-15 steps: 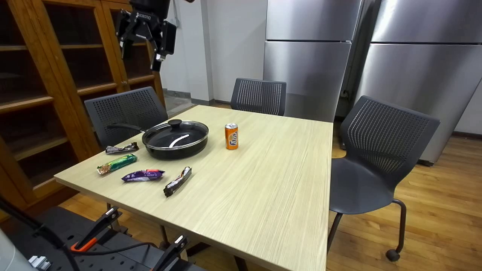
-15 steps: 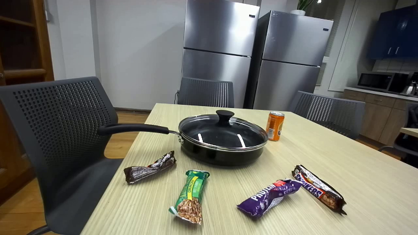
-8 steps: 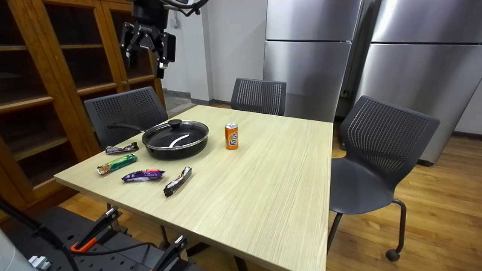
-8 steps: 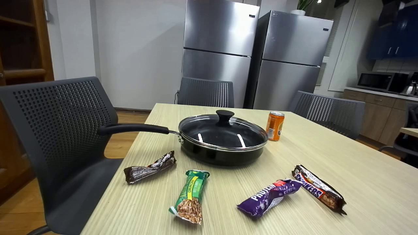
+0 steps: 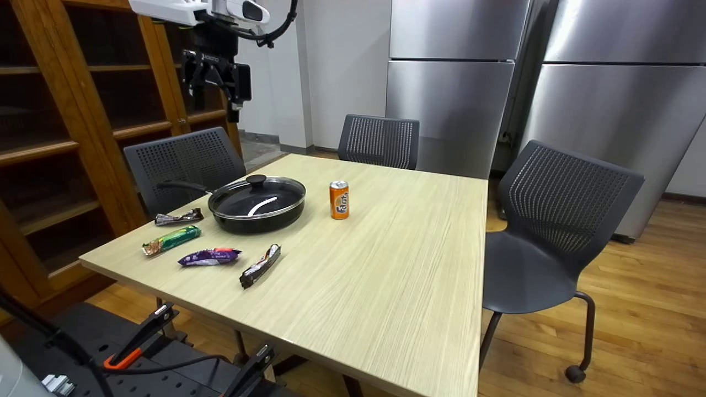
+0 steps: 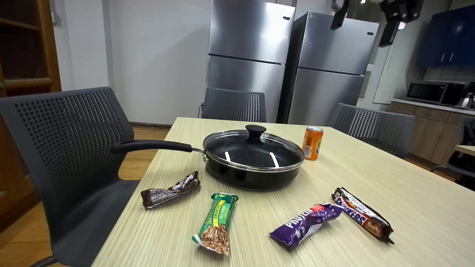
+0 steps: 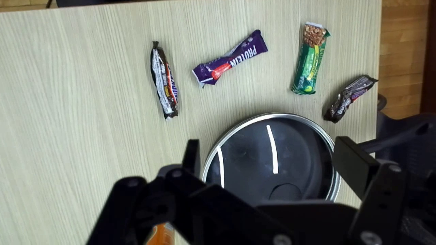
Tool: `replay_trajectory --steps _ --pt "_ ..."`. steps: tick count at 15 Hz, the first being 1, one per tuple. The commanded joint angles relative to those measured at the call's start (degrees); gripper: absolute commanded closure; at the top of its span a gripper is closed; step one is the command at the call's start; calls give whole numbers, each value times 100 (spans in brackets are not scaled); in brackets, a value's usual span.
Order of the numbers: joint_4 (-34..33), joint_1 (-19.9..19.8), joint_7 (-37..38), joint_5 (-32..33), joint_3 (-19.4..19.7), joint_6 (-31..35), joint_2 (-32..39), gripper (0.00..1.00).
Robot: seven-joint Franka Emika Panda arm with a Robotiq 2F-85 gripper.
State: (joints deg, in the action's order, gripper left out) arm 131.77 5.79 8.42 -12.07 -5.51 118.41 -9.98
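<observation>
My gripper point(image 5: 216, 107) hangs high above the table, fingers pointing down and spread wide with nothing between them. It also shows at the top right of an exterior view point(image 6: 362, 31). Below it stands a black frying pan point(image 6: 252, 177) under a glass lid point(image 7: 252, 153) with a black knob point(image 6: 255, 130). In the wrist view the lid lies between the two fingers, well below them; the gripper body covers the lid's near part. An orange Fanta can point(image 5: 339, 200) stands upright beside the pan, mostly hidden in the wrist view.
Wrapped bars lie before the pan: a Snickers point(image 7: 165, 83), a purple Protein bar point(image 7: 231, 58), a green granola bar point(image 7: 310, 59) and a dark brown bar point(image 7: 351, 98). The pan's handle point(image 6: 152, 147) juts past the table edge towards a chair point(image 6: 70, 148). Clamps point(image 5: 146, 333) grip the near side.
My gripper has come down somewhat, still open; more of the arm shows above it. In an exterior view it has entered at the upper right and moved left and down. Table objects are unmoved.
</observation>
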Motion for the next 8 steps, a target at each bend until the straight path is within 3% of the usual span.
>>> replay_trajectory --steps 1,8 --pt "-117 65 391 73 -164 491 279 0" --pt "-371 112 1002 432 -248 1321 925 0"
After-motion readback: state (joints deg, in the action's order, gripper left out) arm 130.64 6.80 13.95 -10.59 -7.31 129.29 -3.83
